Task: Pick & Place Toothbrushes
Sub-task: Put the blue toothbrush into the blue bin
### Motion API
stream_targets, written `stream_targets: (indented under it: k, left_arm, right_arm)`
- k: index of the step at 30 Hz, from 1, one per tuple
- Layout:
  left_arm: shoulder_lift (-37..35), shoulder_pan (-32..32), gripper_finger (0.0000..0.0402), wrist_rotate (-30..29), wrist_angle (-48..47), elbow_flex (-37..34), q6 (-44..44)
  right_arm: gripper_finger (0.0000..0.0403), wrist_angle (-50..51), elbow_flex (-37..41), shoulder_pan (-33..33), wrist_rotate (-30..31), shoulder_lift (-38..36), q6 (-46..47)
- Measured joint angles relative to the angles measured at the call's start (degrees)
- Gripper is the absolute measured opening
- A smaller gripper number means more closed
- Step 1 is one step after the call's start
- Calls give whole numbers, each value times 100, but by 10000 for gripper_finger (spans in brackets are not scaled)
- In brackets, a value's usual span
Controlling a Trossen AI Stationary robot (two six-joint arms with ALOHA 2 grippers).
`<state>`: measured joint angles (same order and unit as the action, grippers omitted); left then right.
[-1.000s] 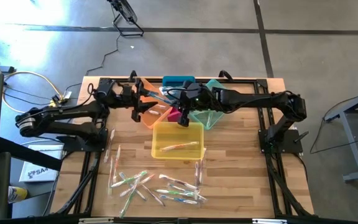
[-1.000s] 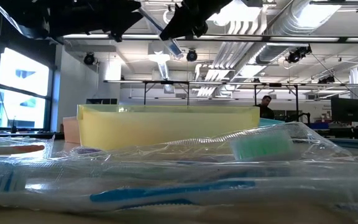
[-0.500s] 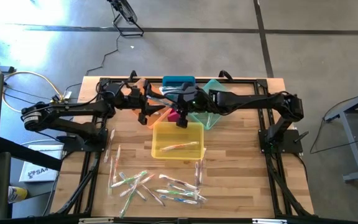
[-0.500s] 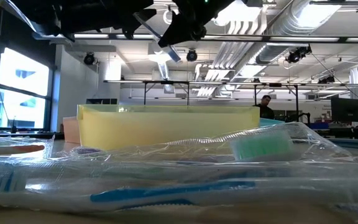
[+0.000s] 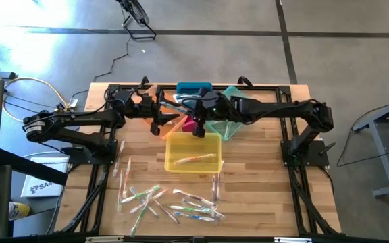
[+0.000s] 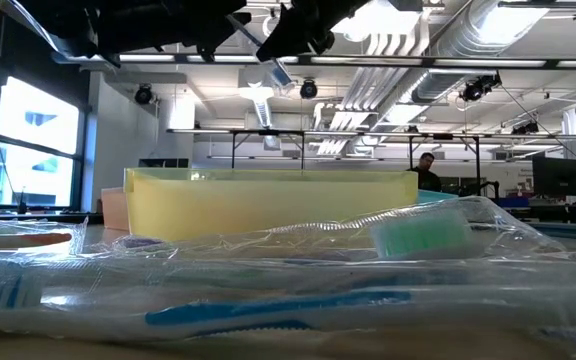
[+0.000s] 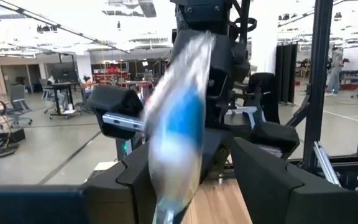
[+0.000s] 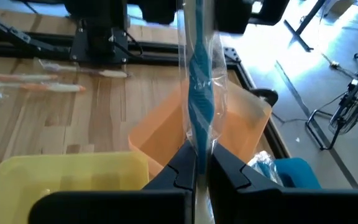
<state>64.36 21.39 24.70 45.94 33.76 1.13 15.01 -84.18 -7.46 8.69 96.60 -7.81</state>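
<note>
Both dark arms meet high over the far side of the wooden slatted table (image 5: 248,175), above the cluster of coloured bins. The right gripper (image 8: 196,163) is pinched tight on a blue-handled toothbrush in a clear crinkly wrapper (image 8: 199,93), which stands up out of its fingers, with the translucent orange plastic bin (image 8: 241,124) behind it and the translucent yellow rectangular bin (image 8: 61,171) just beside. From above, that right gripper (image 5: 198,125) hangs over the far edge of the yellow bin (image 5: 193,152), where one wrapped toothbrush with an orange-and-green handle (image 5: 196,158) lies on the bottom. The left gripper (image 5: 161,116) sits just beside it over the orange bin (image 5: 169,125), fingers partly open and holding nothing; its own camera shows the blurred blue toothbrush (image 7: 179,124) close in front, with the right arm's dark wrist behind it. From table height the held brush (image 6: 276,72) shows as a small pale sliver under the dark gripper bodies, well above the yellow bin's wall (image 6: 268,200). A teal bin (image 5: 229,121), a pink bin (image 5: 188,125) and a blue one (image 5: 194,88) crowd the far side too. Nearer the front edge lies the scattered pile of wrapped toothbrushes (image 5: 174,202) — greens, blues, oranges — and a few loose ones lie along the left side (image 5: 123,165). In the low view, a blue-handled one (image 6: 268,305) and a green-bristled one (image 6: 423,232) lie right against the lens.
</note>
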Motion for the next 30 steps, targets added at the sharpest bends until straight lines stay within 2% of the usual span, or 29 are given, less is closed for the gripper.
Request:
stream_targets:
  k: [17, 26, 30]
  left_arm:
    - [0, -4, 178, -3, 102, -2, -92]
    - [0, -2, 93, -62, 104, -2, -90]
    - [0, -2, 70, -78, 104, -4, -90]
  right_arm:
    - [10, 57, -4, -9, -268, -152, 4]
    - [10, 61, -4, -3, -316, -152, 2]
    - [10, 63, -4, -2, -323, -152, 0]
